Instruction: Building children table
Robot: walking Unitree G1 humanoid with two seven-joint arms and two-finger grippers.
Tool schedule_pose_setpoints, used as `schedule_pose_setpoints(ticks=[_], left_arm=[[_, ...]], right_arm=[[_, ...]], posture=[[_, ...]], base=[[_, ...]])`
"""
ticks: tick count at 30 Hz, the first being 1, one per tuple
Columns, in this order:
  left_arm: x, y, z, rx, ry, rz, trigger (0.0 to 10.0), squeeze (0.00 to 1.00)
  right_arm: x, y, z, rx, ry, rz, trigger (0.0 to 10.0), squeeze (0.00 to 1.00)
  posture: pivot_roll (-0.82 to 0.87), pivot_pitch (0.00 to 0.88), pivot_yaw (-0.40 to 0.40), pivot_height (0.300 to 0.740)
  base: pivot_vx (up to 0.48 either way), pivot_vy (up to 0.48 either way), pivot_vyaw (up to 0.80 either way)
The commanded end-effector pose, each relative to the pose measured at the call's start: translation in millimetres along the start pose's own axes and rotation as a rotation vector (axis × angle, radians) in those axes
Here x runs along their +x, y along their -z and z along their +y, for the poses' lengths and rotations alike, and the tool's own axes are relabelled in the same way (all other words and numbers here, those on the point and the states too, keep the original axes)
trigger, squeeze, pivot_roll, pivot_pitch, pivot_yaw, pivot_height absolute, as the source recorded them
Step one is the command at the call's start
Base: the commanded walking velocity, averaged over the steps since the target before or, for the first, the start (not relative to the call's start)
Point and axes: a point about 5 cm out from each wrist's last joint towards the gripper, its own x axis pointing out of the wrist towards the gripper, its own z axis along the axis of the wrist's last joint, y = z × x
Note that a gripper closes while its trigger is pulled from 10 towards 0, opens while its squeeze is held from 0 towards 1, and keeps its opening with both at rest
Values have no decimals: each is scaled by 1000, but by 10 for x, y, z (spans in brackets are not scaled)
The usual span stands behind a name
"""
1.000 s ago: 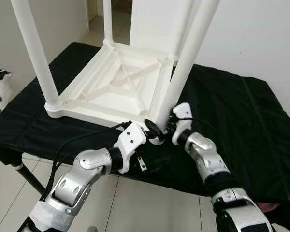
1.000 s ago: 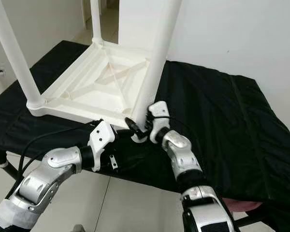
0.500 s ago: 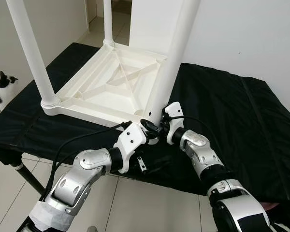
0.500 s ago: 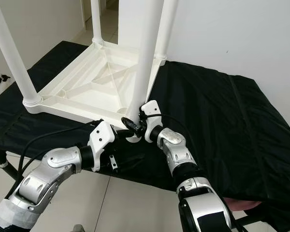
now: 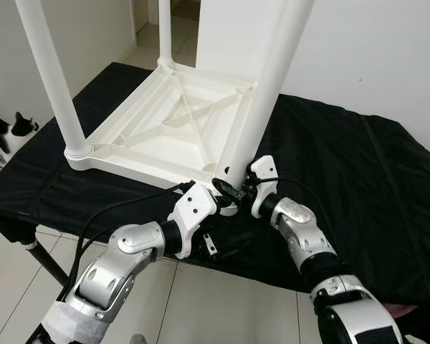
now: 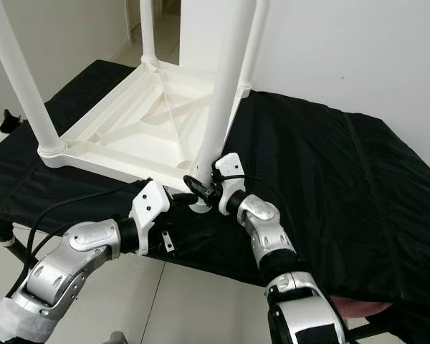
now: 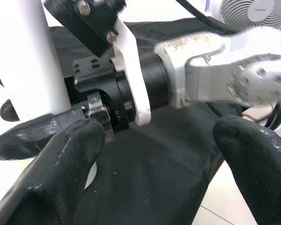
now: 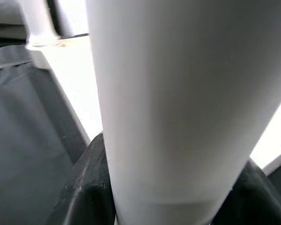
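The right gripper (image 6: 209, 188) clamps its two black fingers around the bottom of the near right leg (image 5: 261, 107). Compared with half a second ago this leg leans a little more to the right. The left gripper (image 5: 226, 192) is just beside it, fingers spread apart. The white table (image 5: 172, 125) lies upside down on the black cloth (image 5: 344, 172); four legs stand on it. A cat (image 5: 7, 132) is at the far left.
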Motion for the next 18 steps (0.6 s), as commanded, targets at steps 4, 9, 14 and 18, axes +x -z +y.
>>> schedule_pose_setpoints(ticks=[4, 9, 14, 18], left_arm=[[5, 10, -51, -14, 1, 1, 10000, 0], [-4, 22, -59, -20, -3, 4, 10000, 0], [0, 24, -44, -20, -6, 3, 10000, 0], [5, 29, -39, -19, -7, 3, 10000, 0]], right_arm=[[-83, 41, 5, 11, 240, 6, 0, 0], [-172, 85, 81, 51, 462, 9, 0, 0], [-232, 119, 195, 84, 566, 14, 0, 0], [-228, 123, 229, 86, 573, 13, 471, 0]], posture=[[-1, 0, -79, 740], [-5, 0, -79, 740], [-9, 0, -77, 740], [-13, 0, -70, 740]], base=[[0, 0, 0], [0, 0, 0], [0, 0, 0], [0, 0, 0]])
